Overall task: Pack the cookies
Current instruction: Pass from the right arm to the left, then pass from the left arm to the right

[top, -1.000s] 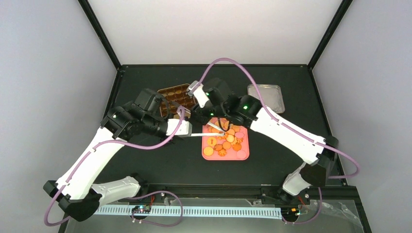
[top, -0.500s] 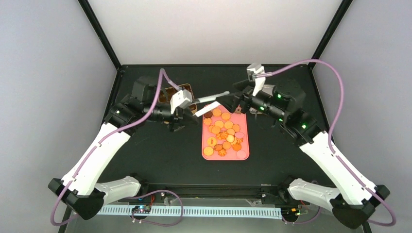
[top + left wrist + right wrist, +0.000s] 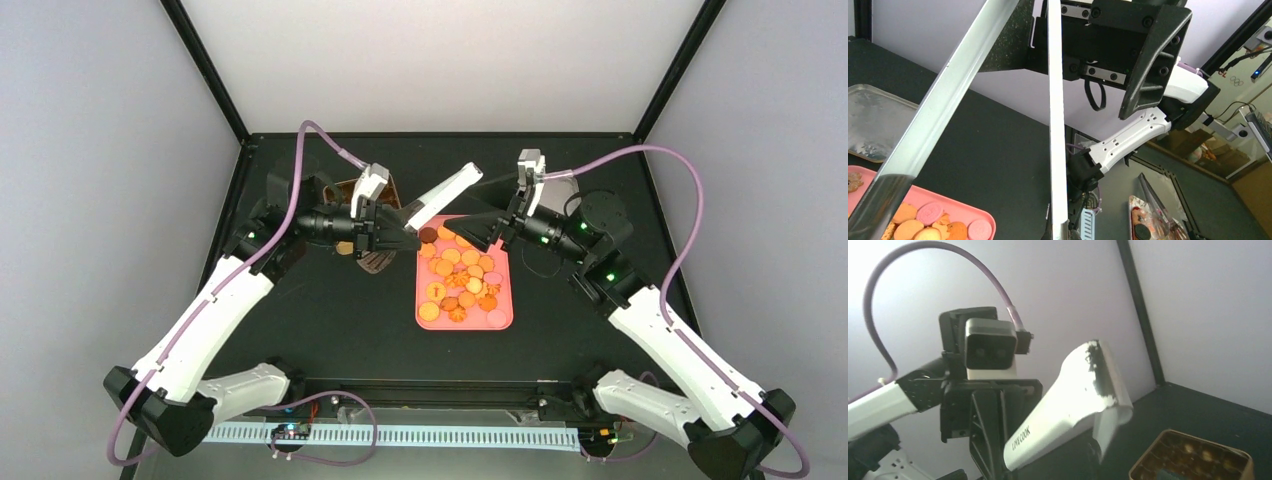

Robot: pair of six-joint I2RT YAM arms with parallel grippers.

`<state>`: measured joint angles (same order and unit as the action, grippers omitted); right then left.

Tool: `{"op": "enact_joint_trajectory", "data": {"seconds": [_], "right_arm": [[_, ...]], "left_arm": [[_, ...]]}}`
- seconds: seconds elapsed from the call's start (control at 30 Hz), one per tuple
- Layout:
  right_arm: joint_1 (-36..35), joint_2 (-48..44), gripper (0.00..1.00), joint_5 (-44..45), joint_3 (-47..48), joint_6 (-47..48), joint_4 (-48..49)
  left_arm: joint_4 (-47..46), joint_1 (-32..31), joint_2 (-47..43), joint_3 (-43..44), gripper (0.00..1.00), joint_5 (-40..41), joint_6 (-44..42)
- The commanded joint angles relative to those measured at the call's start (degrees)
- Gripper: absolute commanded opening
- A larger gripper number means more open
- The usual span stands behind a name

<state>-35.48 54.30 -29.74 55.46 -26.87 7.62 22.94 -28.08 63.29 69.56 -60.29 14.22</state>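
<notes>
The cookies [image 3: 462, 280], mostly round and orange, lie on a pink tray [image 3: 505, 300] at mid-table; its near corner shows in the left wrist view [image 3: 973, 212] with more cookies [image 3: 913, 227]. My left gripper [image 3: 397, 226] [image 3: 1060, 235] is shut on one arm of the metal tongs [image 3: 440, 192] [image 3: 1055, 125], which slant up toward the back right. Their hinge end [image 3: 1083, 390] points at my right gripper [image 3: 468, 205], whose jaws stand wide open and hold nothing. The brown tin [image 3: 345, 188] [image 3: 1193, 460] sits mostly hidden under my left arm.
A silver lid [image 3: 870, 125] lies on the black table beyond the tray; the right arm covers it from above. Black frame posts and pale walls close in the back and sides. Both arms meet over the tray's far end.
The right arm pulled back to the right and its jaws opened wide. The left gripper raised the tongs from flat over the tray to slanting up and back.
</notes>
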Motion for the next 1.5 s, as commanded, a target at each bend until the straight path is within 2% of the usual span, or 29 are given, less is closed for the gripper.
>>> {"op": "enact_joint_trajectory", "data": {"seconds": [0.0, 0.17, 0.4, 0.67, 0.8, 1.0, 1.3, 1.47], "right_arm": [[0.4, 2.6, 1.0, -5.2, 1.9, -3.7, 10.0], [0.4, 6.0, 0.98, -8.6, 3.3, -6.8, 13.0], [0.3, 9.8, 0.85, -12.2, 4.8, -10.5, 16.3], [0.3, 12.9, 0.77, -18.2, 6.8, -11.5, 15.7], [0.3, 14.5, 0.67, -22.0, 6.9, -12.7, 16.9], [0.0, 15.9, 0.67, -24.1, 7.2, -13.9, 18.9], [-2.8, 17.3, 0.67, -26.3, 8.7, -9.0, 14.0], [-3.9, 17.1, 0.71, -26.6, 9.0, -6.8, 11.9]], "left_arm": [[-3.5, 0.3, -2.6, -0.5, 0.01, -1.6, 1.1], [-2.7, 0.3, -2.8, 0.1, 0.02, -1.3, -0.9], [-1.9, 0.3, -3.1, 1.2, 0.02, -1.5, -3.7], [0.6, 0.3, -3.1, 1.7, 0.02, 0.6, -8.3], [1.2, 0.3, -3.0, 1.8, 0.02, 1.2, -10.1], [2.6, 0.3, -2.9, 2.2, 0.02, 2.1, -12.8], [4.8, 0.3, -2.5, 2.8, 0.02, 2.9, -15.7], [4.9, 0.3, -2.5, 3.2, 0.01, 3.2, -15.7]]}}
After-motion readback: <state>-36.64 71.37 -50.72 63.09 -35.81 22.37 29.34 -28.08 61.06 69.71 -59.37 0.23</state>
